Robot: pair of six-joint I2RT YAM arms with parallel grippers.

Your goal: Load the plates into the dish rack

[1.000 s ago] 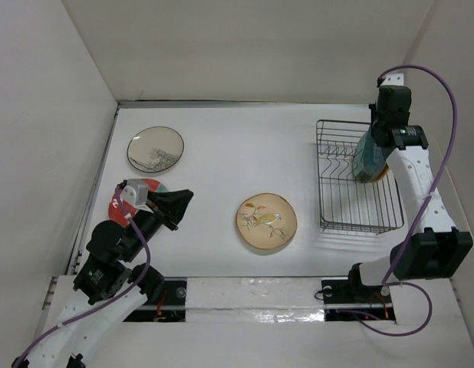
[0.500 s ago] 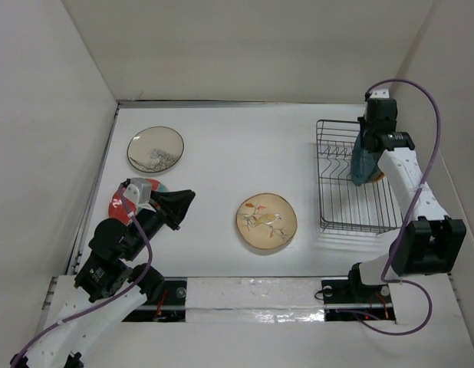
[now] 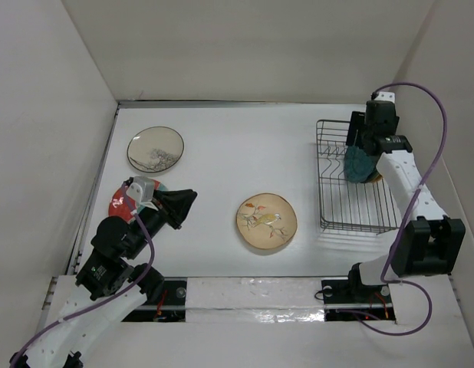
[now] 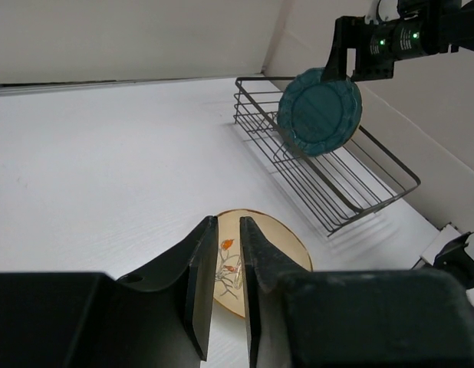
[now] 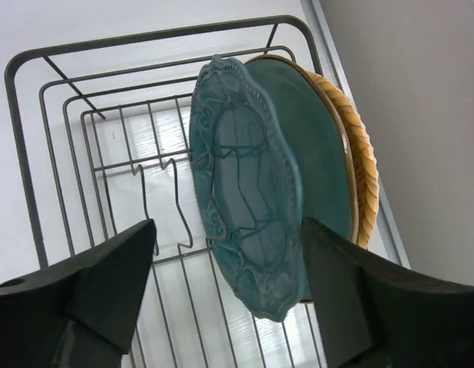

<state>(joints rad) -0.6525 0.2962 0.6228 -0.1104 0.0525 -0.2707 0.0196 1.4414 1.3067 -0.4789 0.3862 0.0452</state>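
Note:
The dark teal scalloped plate (image 5: 252, 199) stands on edge in the black wire dish rack (image 5: 30, 184), next to a smooth brown-rimmed plate, with the orange woven-look plate (image 5: 363, 176) behind that. My right gripper (image 5: 228, 226) is open, with a finger on each side of the teal plate and neither touching it. From above, the teal plate (image 3: 360, 163) sits at the far right of the rack (image 3: 321, 192). The tan floral plate (image 3: 266, 219) lies flat mid-table. My left gripper (image 3: 187, 203) hovers left of it, jaws nearly together and holding nothing; the tan plate (image 4: 287, 245) shows beyond them.
A dark-rimmed cream plate (image 3: 155, 149) lies at the far left. A red plate (image 3: 118, 205) lies partly under my left arm, with a sliver of pale aqua plate (image 3: 162, 186) beside it. White walls close in the table on three sides.
My right gripper has opened and let go of the teal plate, which now stands in the rack. The left gripper has shifted slightly to the right.

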